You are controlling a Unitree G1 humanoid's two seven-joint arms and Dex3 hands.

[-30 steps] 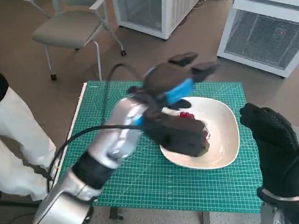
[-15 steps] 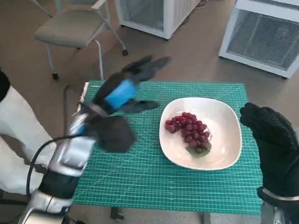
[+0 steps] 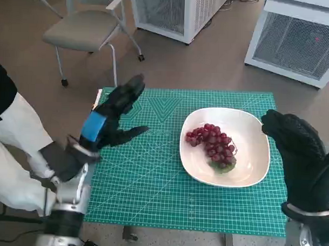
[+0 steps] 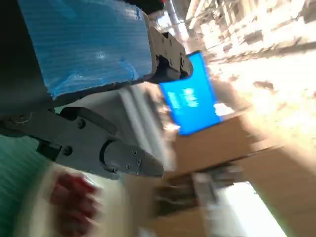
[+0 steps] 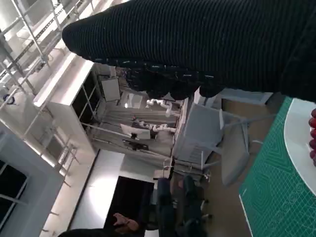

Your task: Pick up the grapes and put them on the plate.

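A bunch of red grapes [image 3: 212,146] lies in the white plate [image 3: 249,172] on the right half of the green mat [image 3: 151,187]. In the left wrist view the grapes [image 4: 74,202] show only as a red blur. My left hand [image 3: 107,123], black with blue tape, hovers over the mat's left edge with its fingers spread and nothing in it. My right hand [image 3: 296,154], in the black glove [image 5: 197,44], hangs beside the plate's right rim, empty; how its fingers lie is not plain.
A grey chair [image 3: 84,31] stands on the floor behind the table at the left. White cabinets [image 3: 297,41] stand at the back. A person's pale-trousered legs [image 3: 12,144] are close to the table's left side.
My left hand has drawn back from over the plate to the mat's left edge, uncovering the grapes lying in the plate. The right hand has stayed put.
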